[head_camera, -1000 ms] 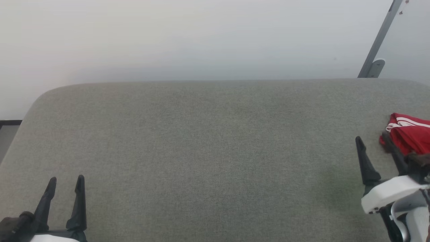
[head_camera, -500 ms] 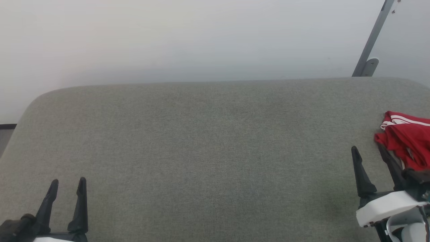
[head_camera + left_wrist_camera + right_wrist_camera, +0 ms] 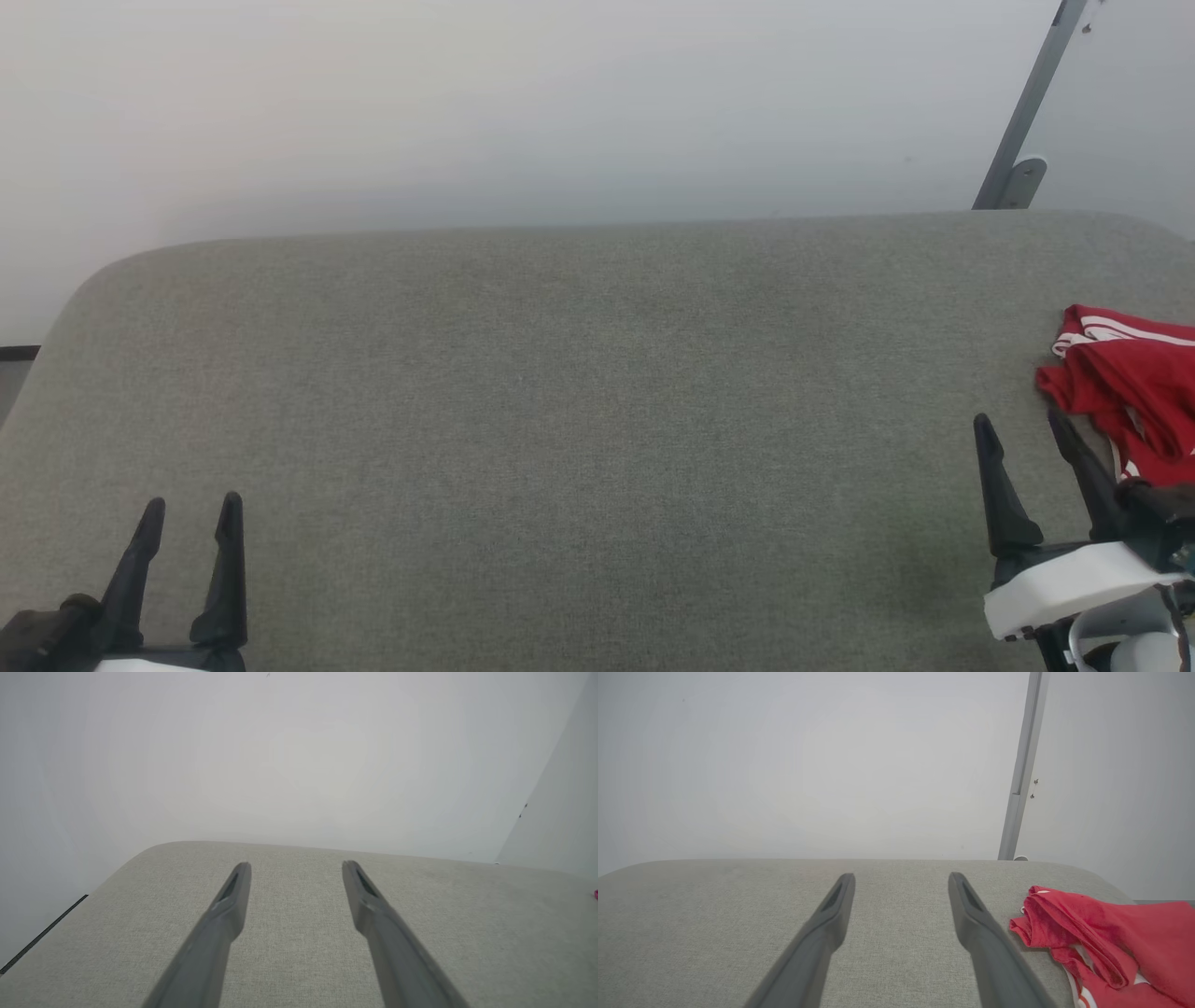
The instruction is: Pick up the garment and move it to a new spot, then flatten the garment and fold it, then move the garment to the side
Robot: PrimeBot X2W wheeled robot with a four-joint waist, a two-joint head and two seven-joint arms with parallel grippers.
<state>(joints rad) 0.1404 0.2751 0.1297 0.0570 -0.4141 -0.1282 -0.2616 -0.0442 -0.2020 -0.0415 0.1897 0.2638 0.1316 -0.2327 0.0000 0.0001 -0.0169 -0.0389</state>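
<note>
Head view: left jaws and right jaws gape empty, right ones beside the garment (image 3: 1131, 385).

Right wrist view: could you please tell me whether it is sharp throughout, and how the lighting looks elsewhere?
Right wrist view: the end effector's fingers blur toward the bottom edge; the red jersey is sharp. Left wrist view: same finger blur. Head view: flat, even light, no glare.

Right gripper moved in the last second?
Yes. Camera shifted too, but against the garment the right gripper has drawn back toward the robot, down the head view.
</note>
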